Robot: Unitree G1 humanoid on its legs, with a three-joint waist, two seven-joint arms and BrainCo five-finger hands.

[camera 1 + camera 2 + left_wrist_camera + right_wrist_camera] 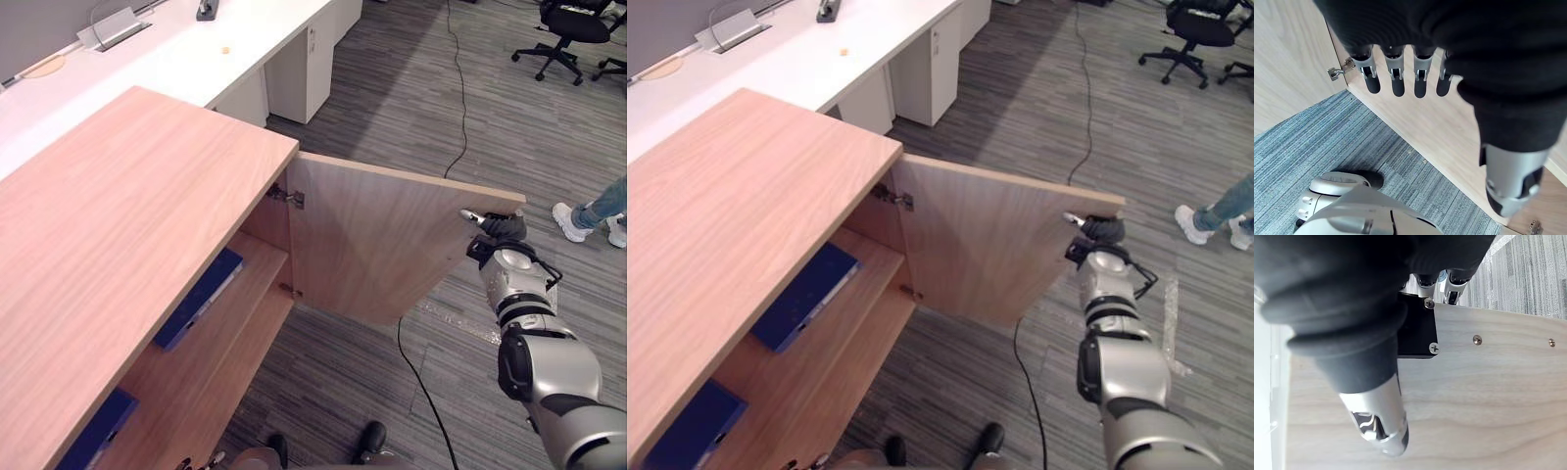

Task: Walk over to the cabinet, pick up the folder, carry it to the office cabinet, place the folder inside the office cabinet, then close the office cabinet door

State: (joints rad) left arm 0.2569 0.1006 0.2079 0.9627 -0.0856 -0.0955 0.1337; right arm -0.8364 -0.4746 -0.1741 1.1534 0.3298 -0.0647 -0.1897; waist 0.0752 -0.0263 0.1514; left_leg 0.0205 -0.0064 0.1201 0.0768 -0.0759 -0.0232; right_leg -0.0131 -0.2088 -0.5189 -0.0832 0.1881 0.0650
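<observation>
At the bottom, left of centre, the left hand hangs low by the cabinet's bottom edge above the carpet. Its fingers are straight, spread a little and holding nothing, so it looks idle.

Further left is the cabinet, its wooden top bare. Inside, a blue folder lies flat on the shelf, near the front edge. A second folder, also blue, sits lower down at the near end. Which of the two is the one carried over, I can't tell. Neither hand holds one, so I judge the placing done.

Moving right, the door stands swung well out from its hinges, wide open. That's the step in hand.

The right hand is up at the door's top outer corner, touching the wood. Whether it clasps the edge or merely leans on it, I cannot tell.

Far right, a person stands on the carpet, well apart from the door.

By my reckoning the walking, picking up, carrying and placing are behind us. What remains is swinging that door shut until it meets the cabinet.
</observation>
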